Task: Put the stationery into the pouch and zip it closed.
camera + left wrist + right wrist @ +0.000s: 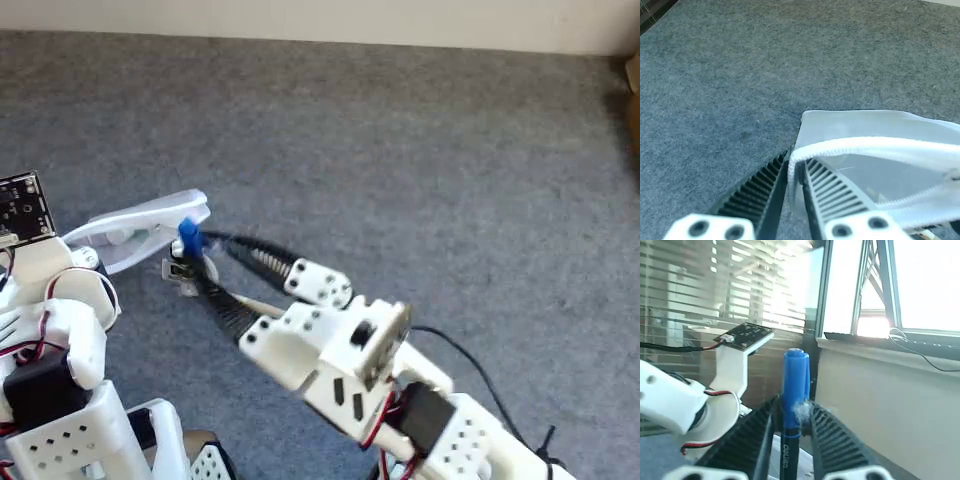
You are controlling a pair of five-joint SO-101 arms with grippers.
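Now pouch, prob. soft, limp mesh, is held over grey carpet, left gripper pinching its zip rim, likely best hold. Pen, prob. light, stiff, slick, is clamped by its blue cap by right gripper at pouch mouth.

arms: we see white plastic shells, rows of small holes
fingers: black, ribbed
cables: red, black
board: black
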